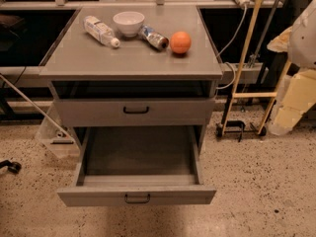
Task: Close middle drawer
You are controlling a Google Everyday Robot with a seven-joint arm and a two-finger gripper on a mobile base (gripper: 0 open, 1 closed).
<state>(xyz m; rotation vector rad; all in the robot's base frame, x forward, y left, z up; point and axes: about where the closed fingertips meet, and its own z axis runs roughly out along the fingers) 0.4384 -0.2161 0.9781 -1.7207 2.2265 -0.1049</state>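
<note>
The grey cabinet (131,58) stands in the middle of the camera view. Its middle drawer (138,194), a deep grey tray with a flat front and a small black handle (137,198), is pulled far out toward me and its inside is empty. Above it the taller-fronted top drawer (136,111) is shut. The lowest drawer is hidden under the open one. My gripper is in view. A bulky white and cream shape (300,38) at the right edge is the gripper, well away from the drawer.
On the cabinet top lie a plastic bottle (100,30), a white bowl (128,22), a can (153,37) and an orange (180,42). A yellow-framed cart (247,95) stands to the right, a clear plastic bin (55,135) to the left. The floor is speckled.
</note>
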